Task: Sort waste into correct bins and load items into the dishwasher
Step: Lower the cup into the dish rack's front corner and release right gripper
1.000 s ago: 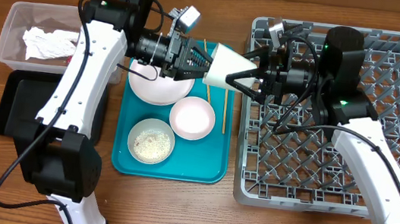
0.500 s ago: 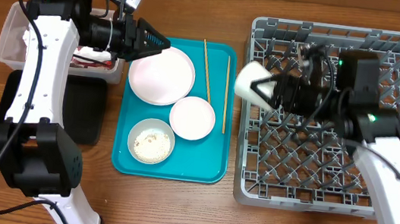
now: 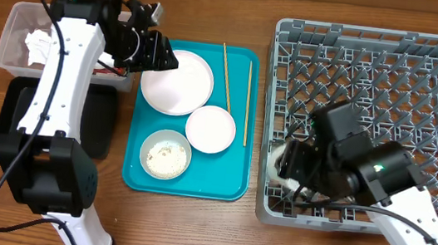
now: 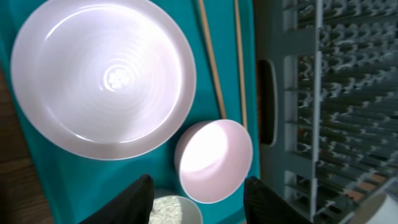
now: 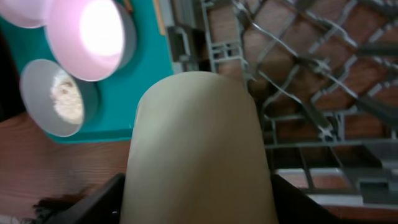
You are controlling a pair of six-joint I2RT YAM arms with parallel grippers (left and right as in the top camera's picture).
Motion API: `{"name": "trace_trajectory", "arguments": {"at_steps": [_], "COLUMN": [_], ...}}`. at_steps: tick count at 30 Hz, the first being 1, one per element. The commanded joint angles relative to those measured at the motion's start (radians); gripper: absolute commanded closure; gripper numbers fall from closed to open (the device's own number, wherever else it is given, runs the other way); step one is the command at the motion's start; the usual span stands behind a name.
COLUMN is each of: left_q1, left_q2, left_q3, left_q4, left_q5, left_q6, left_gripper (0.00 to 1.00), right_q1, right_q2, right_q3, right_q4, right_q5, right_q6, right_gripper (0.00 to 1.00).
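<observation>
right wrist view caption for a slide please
Right gripper holding a pale cup over the edge of the dish rack, beside the teal tray.

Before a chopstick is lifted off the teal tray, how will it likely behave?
The chopsticks look thin, straight and wooden, so they are probably stiff and very light. They lie flat on the smooth teal tray, so one may slide or roll when pinched. They sit low, so gripping is likely fiddly.

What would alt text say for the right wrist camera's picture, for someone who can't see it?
A pale cup, clamped in the right gripper, fills the middle, over the edge of a grey dish rack. At left, a teal tray holds a white bowl and a bowl of rice.
</observation>
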Motion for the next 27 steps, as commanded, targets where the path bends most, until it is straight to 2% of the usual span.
{"name": "trace_trajectory", "arguments": {"at_steps": [1,13,19,22,27], "left_q1": [-0.024,-0.073,-0.073,-0.073,-0.075], "left_q2": [-0.011,-0.011,-0.011,-0.011,-0.012], "left_q3": [0.017,0.017,0.017,0.018,0.100], "left_q4": [0.006,0.010,0.010,0.018,-0.050], "left_q5": [-0.112,-0.159,-0.160,-0.160,-0.160], "left_q6": [-0.006,-0.006,-0.006,-0.006,-0.006], "left_gripper": [0.51,0.50,0.48,0.46,0.47], "right_q1": [0.021,0.021,0.021,0.008,-0.021], "right_q2": [0.026,0.214,0.256,0.256,0.254], "right_q3": [0.020,-0.028,-0.028,-0.012,0.127], "right_q4": [-0.045,-0.092,-0.045,-0.023,-0.024], "right_q5": [0.079,0.084,0.086,0.086,0.086], "right_q6": [0.122,0.131,0.116,0.108,0.024], "right_gripper": [0.41,0.39,0.11,0.09,0.11]}}
